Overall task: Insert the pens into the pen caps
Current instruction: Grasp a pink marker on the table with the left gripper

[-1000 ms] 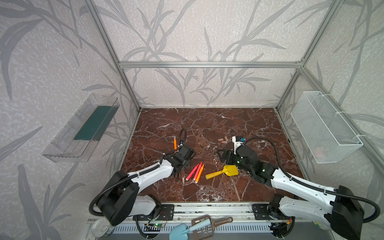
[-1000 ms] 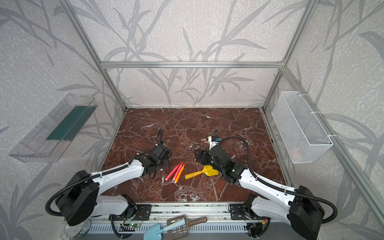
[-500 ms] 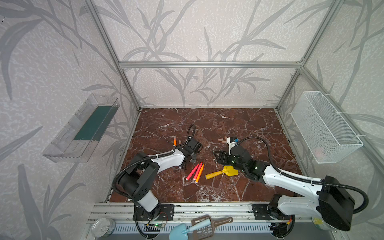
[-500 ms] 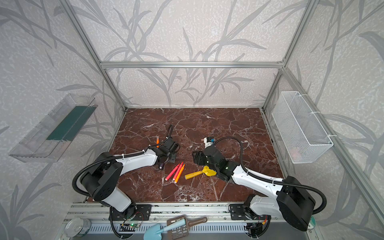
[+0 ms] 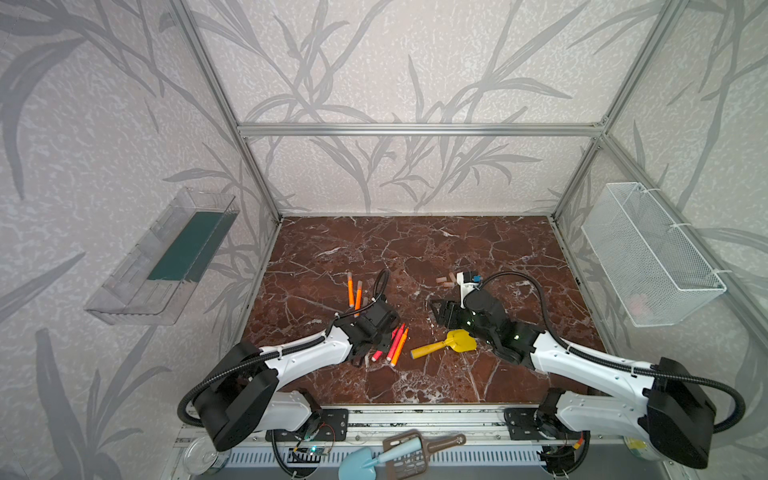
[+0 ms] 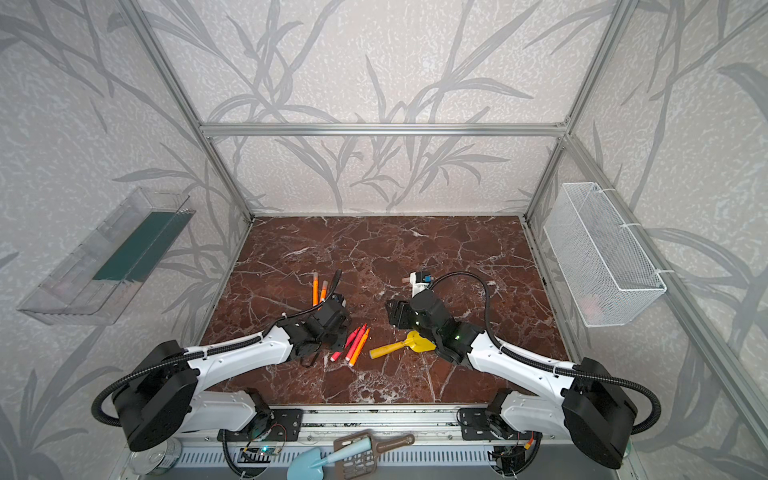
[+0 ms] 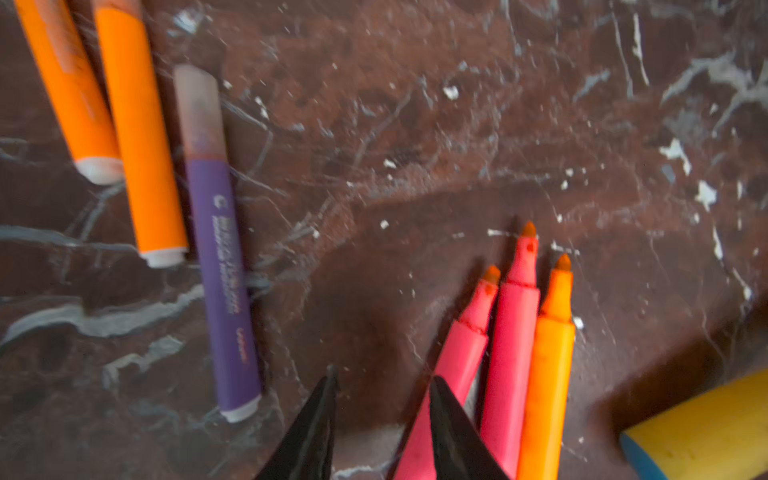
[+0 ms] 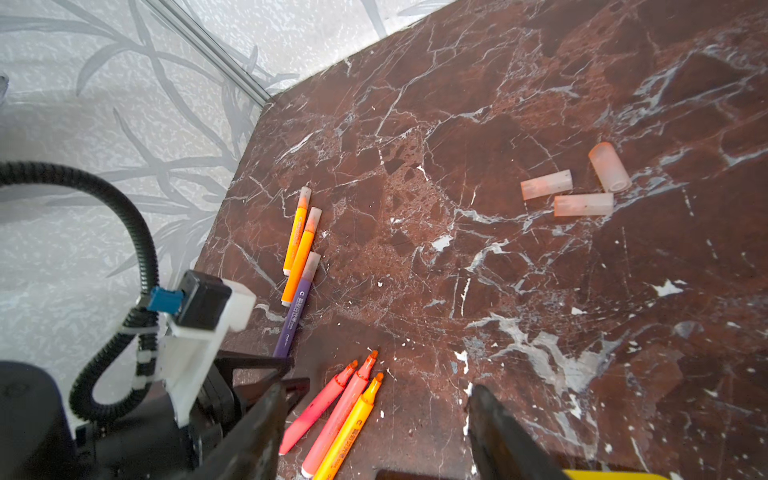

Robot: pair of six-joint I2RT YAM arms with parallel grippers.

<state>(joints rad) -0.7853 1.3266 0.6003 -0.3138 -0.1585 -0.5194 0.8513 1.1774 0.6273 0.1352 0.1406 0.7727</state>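
Your left gripper (image 7: 382, 376) hangs low, jaws slightly apart with nothing between them, one fingertip overlapping the nearest pinkish-red pen (image 7: 461, 353) of three uncapped pens (image 8: 340, 415) fanned beside the yellow toy shovel (image 5: 459, 341). Your right gripper (image 8: 378, 388) stands wide apart and empty over the marble tabletop (image 8: 540, 311). Two orange pens (image 7: 141, 137) and the purple pen (image 7: 220, 270) lie capped, side by side, while three loose pen caps (image 8: 584, 204) sit well apart from them.

Three loose pen caps (image 8: 575, 189) lie on the desk (image 8: 498, 104) at the upper right of the frame. Three uncapped pens (image 8: 336, 411) fan out at the bottom, between the spread fingers (image 8: 503, 440) of the right gripper (image 8: 378, 392).
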